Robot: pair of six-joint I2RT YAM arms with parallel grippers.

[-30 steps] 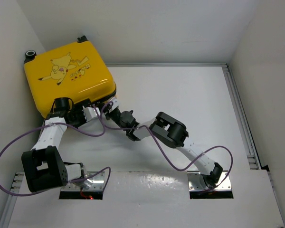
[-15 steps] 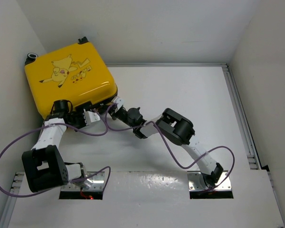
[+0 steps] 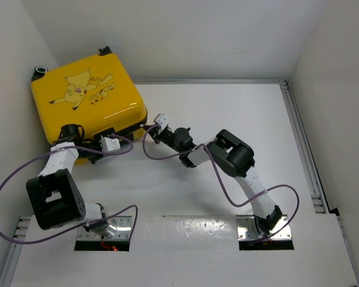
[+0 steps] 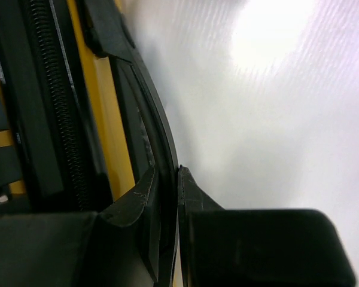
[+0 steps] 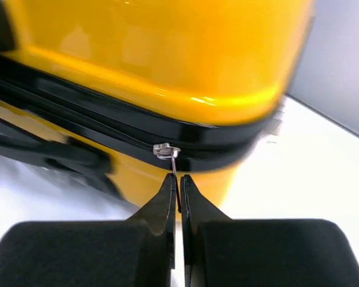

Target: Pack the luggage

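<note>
The glossy, hard yellow suitcase (image 3: 87,101) lies shut at the far left of the white surface (image 3: 227,119), and the step in hand looks like zipping it closed. The right claw (image 5: 176,190) is pressed together on the thin metal zipper pull (image 5: 166,150) near a rounded corner. The left claw (image 4: 167,200) pinches the curved black handle (image 4: 157,128), likely to steady the case. Next, the pull must follow the black seam (image 5: 96,113) without slipping free.

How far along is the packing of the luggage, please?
The luggage lies closed, lid down. The right gripper pinches the zipper pull near a corner; the left gripper clamps the side handle. Running the zipper round the remaining seam seems left; how much is unclear.
</note>
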